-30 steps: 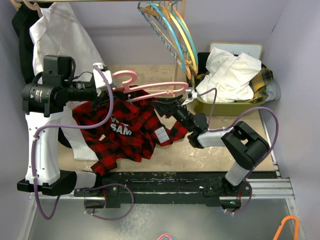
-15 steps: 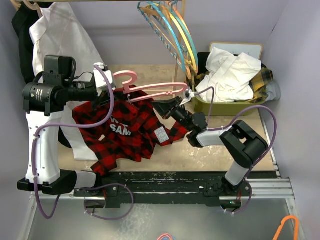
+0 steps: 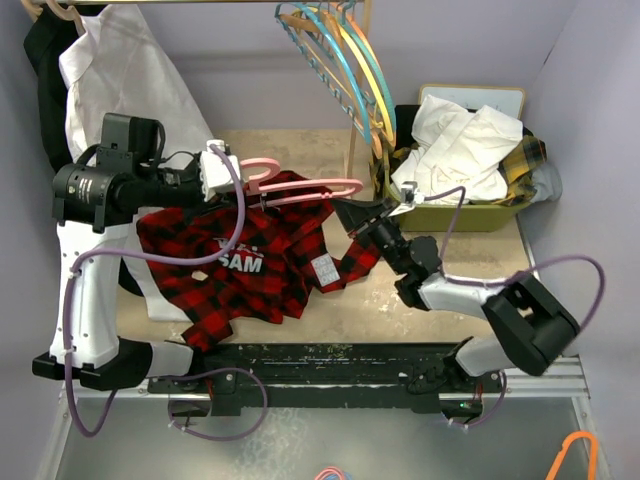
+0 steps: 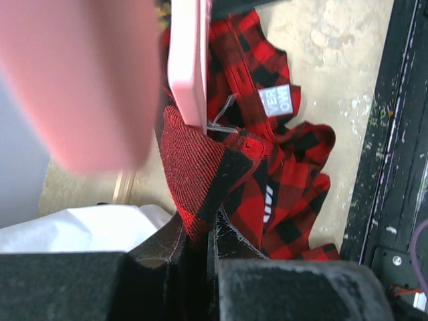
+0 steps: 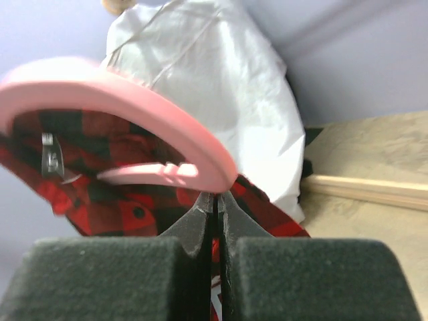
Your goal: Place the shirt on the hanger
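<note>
the shirt (image 3: 250, 265) is seen spread over the table (image 3: 420, 300) at centre left of the top view, white lettering up. its top edge is lifted toward the hanger (image 3: 345, 185), which is held level above it near the middle of the frame. some plaid cloth is seen between the hanger's bars.

the left gripper (image 3: 232, 180) is set by the hanger's hook. in its wrist view the left gripper (image 4: 198, 231) is seen clamped tight on a fold of the shirt (image 4: 200, 167), and the fold is drawn up against the pink bar (image 4: 189, 60) above.

the right gripper (image 3: 350, 210) is placed just below the hanger's right end. in its wrist view the fingers (image 5: 200, 221) are pressed fully together. the tips are tucked right under the hanger's rounded end (image 5: 167, 127), with plaid (image 5: 100, 194) beside them. what is pinched there cannot be told.

a white shirt (image 3: 120, 70) is hung at upper left, coloured hangers (image 3: 345, 60) at top centre. a bin (image 3: 450, 215) of clothes is seen at right.
</note>
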